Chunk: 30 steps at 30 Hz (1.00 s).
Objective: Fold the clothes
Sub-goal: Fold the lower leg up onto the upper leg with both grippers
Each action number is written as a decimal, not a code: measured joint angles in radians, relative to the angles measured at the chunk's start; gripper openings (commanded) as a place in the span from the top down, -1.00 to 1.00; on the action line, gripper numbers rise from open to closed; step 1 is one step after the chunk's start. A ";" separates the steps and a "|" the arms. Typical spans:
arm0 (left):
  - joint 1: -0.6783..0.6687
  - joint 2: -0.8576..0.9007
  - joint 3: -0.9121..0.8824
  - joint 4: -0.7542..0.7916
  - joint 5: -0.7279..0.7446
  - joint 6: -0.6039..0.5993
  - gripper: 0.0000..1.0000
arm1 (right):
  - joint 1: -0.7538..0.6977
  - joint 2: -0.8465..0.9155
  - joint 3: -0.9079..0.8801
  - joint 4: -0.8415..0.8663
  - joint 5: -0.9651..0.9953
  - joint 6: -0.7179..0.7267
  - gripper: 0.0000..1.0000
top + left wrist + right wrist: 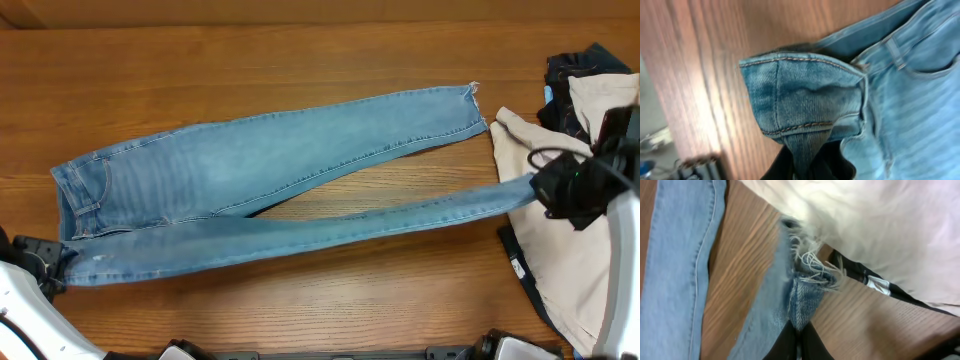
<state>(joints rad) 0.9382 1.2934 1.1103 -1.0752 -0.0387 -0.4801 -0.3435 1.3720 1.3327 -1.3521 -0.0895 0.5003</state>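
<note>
Light blue jeans (260,170) lie across the wooden table with the near leg held up off it, waist at the left, legs spread toward the right. My left gripper (52,262) is shut on the waistband corner (807,145) at the near left; the denim bunches up above the fingers (810,167). My right gripper (548,190) is shut on the frayed hem of the near leg (802,300) at the right, its fingers (799,340) pinching the cuff. The far leg ends at a frayed hem (475,105).
A pile of other clothes sits at the right edge: a cream garment (560,230), also in the right wrist view (880,225), over dark fabric (575,70). Bare wood (250,60) lies behind the jeans and in front (350,300).
</note>
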 measured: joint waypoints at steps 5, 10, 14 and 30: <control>-0.008 0.003 -0.001 0.074 0.059 -0.012 0.85 | 0.014 0.168 0.182 -0.071 -0.028 -0.062 0.92; -0.039 0.027 -0.003 0.167 0.133 -0.018 0.83 | 0.036 0.333 0.330 -0.076 -0.060 -0.105 0.92; -0.060 0.066 -0.003 0.243 0.180 -0.019 0.83 | 0.079 0.430 0.419 -0.056 -0.058 -0.127 0.92; -0.101 0.189 -0.003 0.479 0.244 -0.027 0.84 | 0.192 0.588 0.455 0.196 -0.034 -0.136 0.90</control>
<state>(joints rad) 0.8371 1.4826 1.1076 -0.5961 0.2050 -0.5072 -0.1516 1.9602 1.7878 -1.1561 -0.1230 0.3641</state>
